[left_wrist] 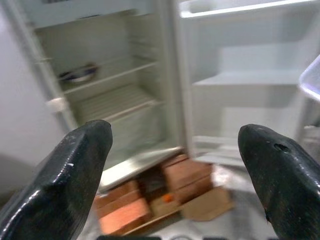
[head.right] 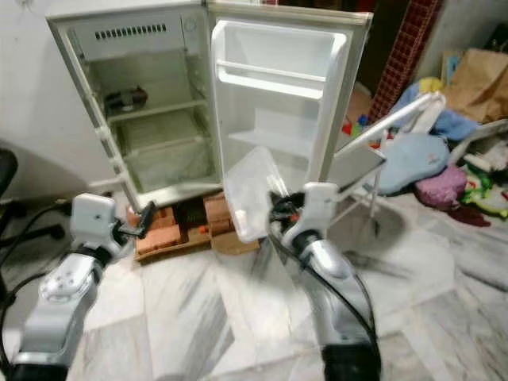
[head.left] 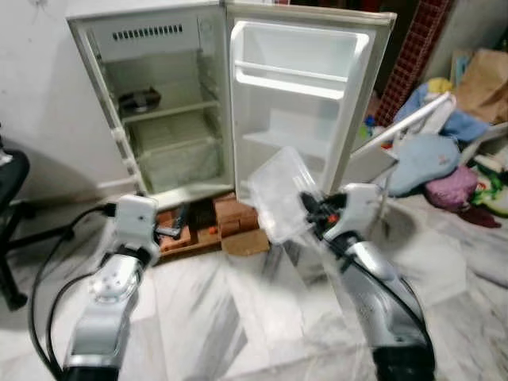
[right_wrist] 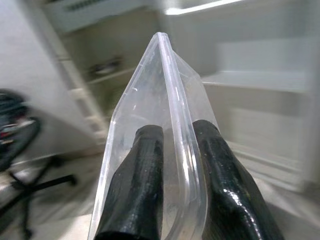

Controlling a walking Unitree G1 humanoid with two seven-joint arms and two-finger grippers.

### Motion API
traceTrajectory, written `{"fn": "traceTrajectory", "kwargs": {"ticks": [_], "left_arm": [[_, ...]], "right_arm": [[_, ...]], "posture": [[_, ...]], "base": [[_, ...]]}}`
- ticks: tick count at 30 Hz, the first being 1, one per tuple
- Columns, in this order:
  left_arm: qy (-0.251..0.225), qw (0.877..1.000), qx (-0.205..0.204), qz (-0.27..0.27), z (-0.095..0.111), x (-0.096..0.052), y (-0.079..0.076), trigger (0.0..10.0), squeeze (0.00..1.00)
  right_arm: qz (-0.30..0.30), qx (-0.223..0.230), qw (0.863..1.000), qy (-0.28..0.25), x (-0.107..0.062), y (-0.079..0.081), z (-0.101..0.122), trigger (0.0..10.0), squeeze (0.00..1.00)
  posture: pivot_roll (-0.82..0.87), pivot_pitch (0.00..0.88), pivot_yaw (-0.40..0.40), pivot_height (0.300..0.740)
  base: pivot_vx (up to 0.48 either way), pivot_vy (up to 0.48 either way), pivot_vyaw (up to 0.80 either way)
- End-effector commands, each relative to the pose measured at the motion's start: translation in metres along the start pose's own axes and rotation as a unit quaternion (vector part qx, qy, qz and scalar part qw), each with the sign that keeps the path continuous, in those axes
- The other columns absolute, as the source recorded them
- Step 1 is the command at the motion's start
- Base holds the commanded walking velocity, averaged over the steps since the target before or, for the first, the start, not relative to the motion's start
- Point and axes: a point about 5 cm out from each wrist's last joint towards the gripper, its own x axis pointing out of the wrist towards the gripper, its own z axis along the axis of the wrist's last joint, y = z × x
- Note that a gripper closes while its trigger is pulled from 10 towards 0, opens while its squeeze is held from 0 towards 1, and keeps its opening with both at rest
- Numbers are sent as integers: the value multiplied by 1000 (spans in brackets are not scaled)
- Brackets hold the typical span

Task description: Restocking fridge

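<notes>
Fridge point(head.left: 159, 119) is seen standing open against a white wall, its door point(head.left: 305, 95) swung wide to the robot's right. A small dark bowl point(head.left: 140, 99) is set on the upper wire shelf point(head.left: 167, 109); what it holds cannot be made out. A clear drawer point(head.left: 178, 163) is fitted below the shelf, and nothing can be seen inside it. The door racks point(head.left: 298, 79) are shown bare. The fridge is raised on bricks point(head.left: 230, 218), with a scrap of cardboard point(head.left: 246, 242) lying on the marble floor point(head.left: 238, 317) just in front.

A clear plastic tub point(head.left: 282, 194) is held up by the right claw point(head.left: 309, 210) in front of the door's lower part, tilted on edge and apart from the fridge. In the right wrist view the two fingers point(right_wrist: 137, 185) are closed to either side of the tub's rim, one inside the wall and one outside. Nothing is seen in the tub.

The left claw point(left_wrist: 175, 150) is raised toward the fridge, near the bricks, its fingers point(left_wrist: 75, 165) spread wide with nothing between them.

A heap of clothes point(head.left: 444, 159) and a brown paper bag point(head.left: 484, 79) are piled to the right of the fridge. Part of a black chair point(head.left: 12, 206) is seen at the left.
</notes>
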Motion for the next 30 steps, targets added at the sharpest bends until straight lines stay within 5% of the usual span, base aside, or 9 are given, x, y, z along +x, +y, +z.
{"fn": "traceTrajectory", "kwargs": {"ticks": [1,8,13,30], "left_arm": [[-16,1000,3,-10,6,4,-6,10000,0],[-6,999,-26,20,0,-7,10,10000,0],[17,995,-88,52,-13,-19,19,10000,0],[6,994,-101,32,-12,-18,16,10000,0]], "right_arm": [[-11,-14,1000,-21,-3,-8,11,10000,0],[-33,-16,999,-28,-10,-15,9,10000,0],[-26,-23,999,-21,-20,-18,4,10000,0],[-28,-33,999,-12,-20,-20,0,10000,0]], "posture": [[66,0,7,740],[69,0,11,740],[86,0,0,740],[75,0,-6,740]], "base": [[0,0,706],[0,0,786],[0,0,589],[260,93,55]]}}
